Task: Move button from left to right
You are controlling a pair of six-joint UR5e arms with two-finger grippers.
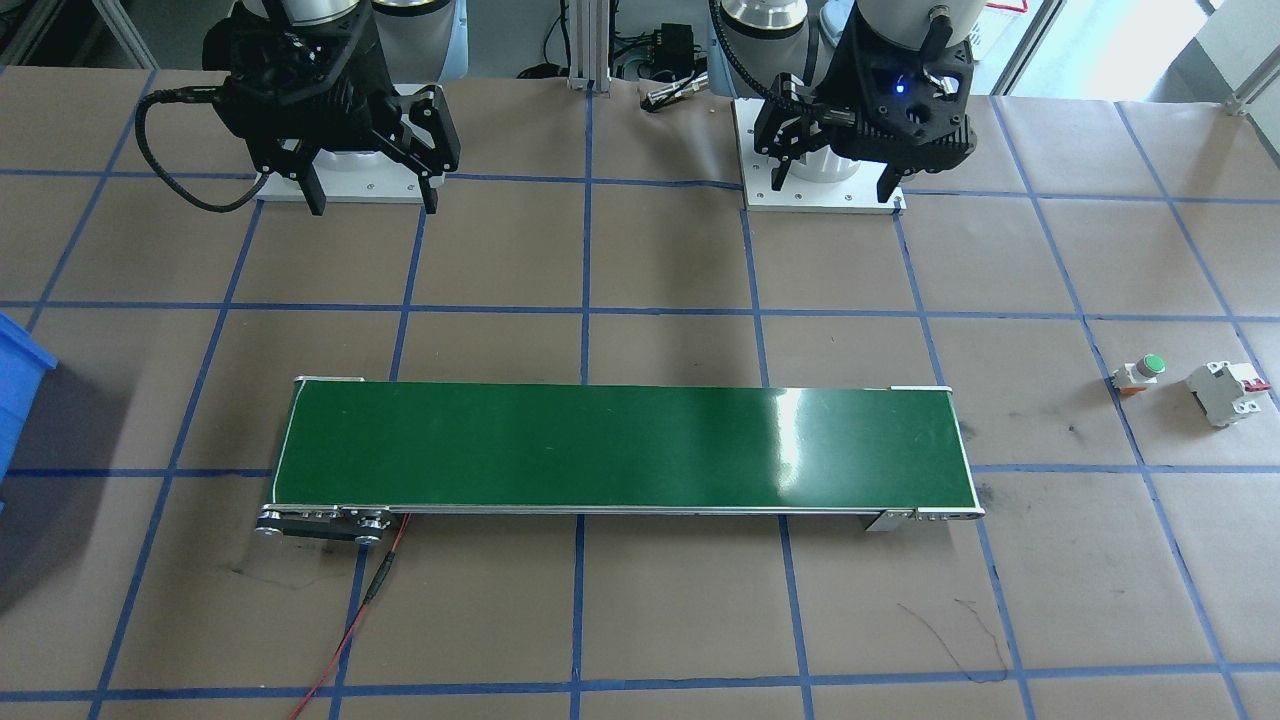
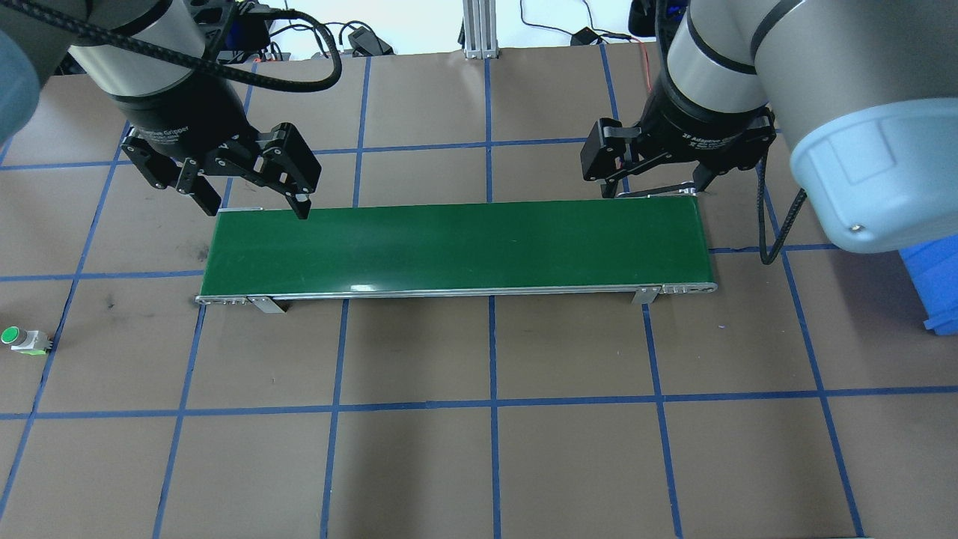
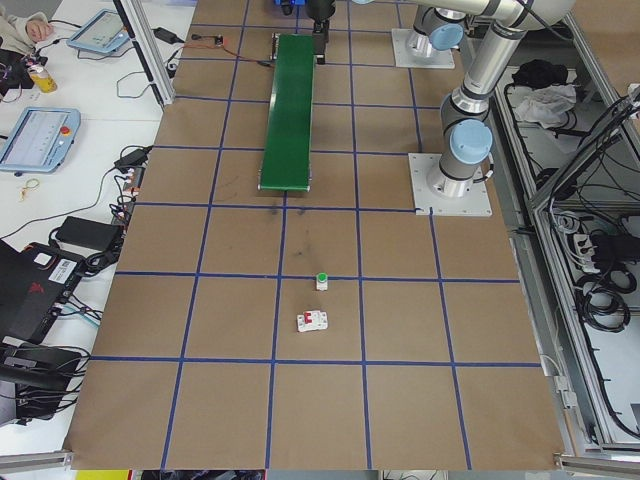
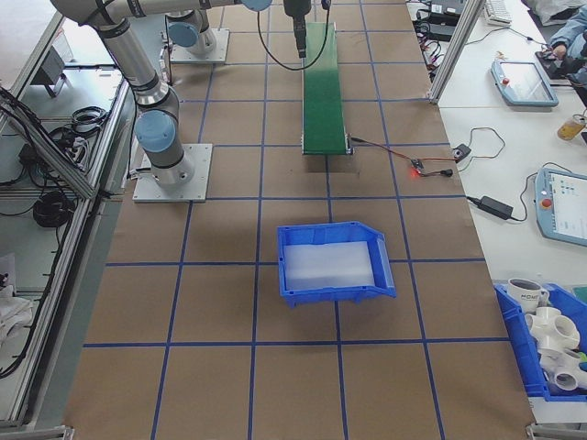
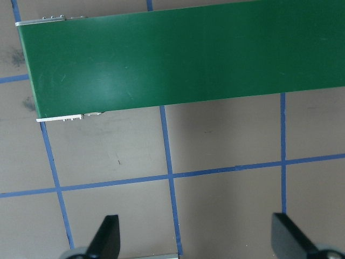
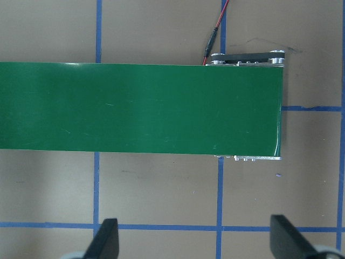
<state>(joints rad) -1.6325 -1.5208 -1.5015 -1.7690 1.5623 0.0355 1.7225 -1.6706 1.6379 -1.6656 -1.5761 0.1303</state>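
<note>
The button (image 1: 1141, 373) sits on the table far out at three o'clock of the green conveyor (image 1: 620, 447) (beside a white breaker (image 1: 1225, 393)), while left gripper (image 1: 838, 188) and right gripper (image 1: 372, 192) hang wide open, empty.

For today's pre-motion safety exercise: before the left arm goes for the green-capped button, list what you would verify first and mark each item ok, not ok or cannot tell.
1. Left gripper open and empty: ok.
2. Right gripper open and empty: ok.
3. Button within view, on the table at the robot's left, free of the conveyor belt: ok.
4. Button apart from the circuit breaker: ok, a gap shows between them.
5. Button upright for a top grasp: not ok, it seems to lie on its side.
6. Blue bin on the robot's right empty: ok.
</note>
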